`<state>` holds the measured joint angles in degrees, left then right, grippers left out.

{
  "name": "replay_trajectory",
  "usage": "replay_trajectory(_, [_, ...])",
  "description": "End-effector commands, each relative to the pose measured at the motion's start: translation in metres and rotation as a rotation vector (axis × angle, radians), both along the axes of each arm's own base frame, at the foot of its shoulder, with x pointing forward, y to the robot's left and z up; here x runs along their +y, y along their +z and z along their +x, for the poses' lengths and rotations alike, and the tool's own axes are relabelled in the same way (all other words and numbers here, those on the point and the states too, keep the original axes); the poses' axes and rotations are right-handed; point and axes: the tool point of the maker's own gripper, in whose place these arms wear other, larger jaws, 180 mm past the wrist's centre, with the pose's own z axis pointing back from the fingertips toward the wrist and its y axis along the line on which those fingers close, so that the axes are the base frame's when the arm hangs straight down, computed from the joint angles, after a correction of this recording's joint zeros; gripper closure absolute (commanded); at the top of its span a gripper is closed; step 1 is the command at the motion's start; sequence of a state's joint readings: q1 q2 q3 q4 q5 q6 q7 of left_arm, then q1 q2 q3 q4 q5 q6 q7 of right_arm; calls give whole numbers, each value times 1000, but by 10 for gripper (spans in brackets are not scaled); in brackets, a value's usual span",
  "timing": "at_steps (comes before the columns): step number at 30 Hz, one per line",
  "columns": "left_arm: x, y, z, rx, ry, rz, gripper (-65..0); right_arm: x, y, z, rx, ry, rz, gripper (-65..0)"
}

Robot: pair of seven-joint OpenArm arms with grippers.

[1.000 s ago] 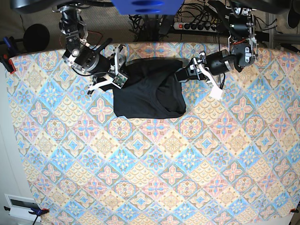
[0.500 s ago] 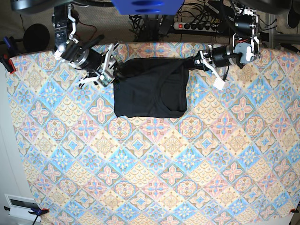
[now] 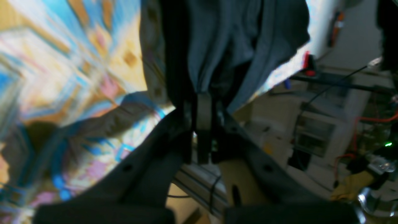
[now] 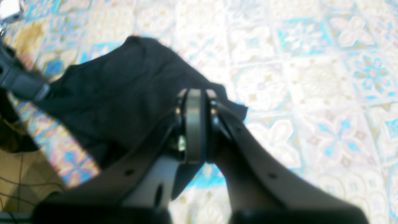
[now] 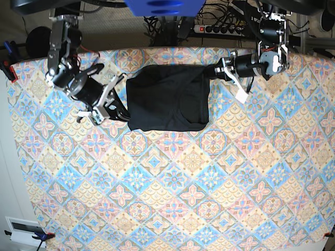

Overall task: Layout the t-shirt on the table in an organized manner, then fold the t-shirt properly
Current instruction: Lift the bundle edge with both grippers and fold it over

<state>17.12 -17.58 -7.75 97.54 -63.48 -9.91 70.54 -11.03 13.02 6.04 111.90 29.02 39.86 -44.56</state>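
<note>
A: Start with the left wrist view. What do you see?

B: The left tool [image 3: 203,102] has its jaws pressed together on a gathered bunch of the black t-shirt [image 3: 224,40], and the cloth spreads away from the tips. The patterned tabletop [image 3: 62,62] is blurred on one side; on the other the view runs past its edge to a room with cables.

A: And the right wrist view?

B: The right tool [image 4: 194,102] is closed, its fingers flat against each other. It sits at the near edge of the t-shirt [image 4: 124,90], which lies dark across the pastel tabletop [image 4: 311,77]. Black cloth runs under the tips, but I cannot tell whether any is pinched between them.

A: Now the base view.

B: The t-shirt [image 5: 167,99] lies as a rough rectangle near the far edge of the tabletop [image 5: 183,198], around its middle. The left tool [image 5: 215,70] holds the shirt's far corner on the view's right. The right tool [image 5: 121,116] is at the shirt's near corner on the view's left, raised above the cloth's edge.
</note>
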Motion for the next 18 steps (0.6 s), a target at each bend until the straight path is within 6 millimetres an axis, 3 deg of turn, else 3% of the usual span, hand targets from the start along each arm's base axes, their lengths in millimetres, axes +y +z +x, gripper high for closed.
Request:
replay_trajectory(1, [0, 5, 2, -17, -3, 0, 0, 8, 16, 9, -50, 25, 35, -23])
replay_trajectory(7, [0, 4, 2, -17, -4, 0, 0, 38, 6, 9, -17, 114, 50, -22])
replay_trajectory(10, [0, 5, 3, -18, -4, -2, 0, 47, -18, -2, 63, 149, 44, -21])
replay_trajectory(14, [-1, 5, 3, -20, -4, -2, 0, 38, -61, -16, 176, 169, -114, -20])
replay_trajectory(18, [0, 8, 9, -35, -4, -2, 0, 35, -91, -51, 251, 200, -219, -20])
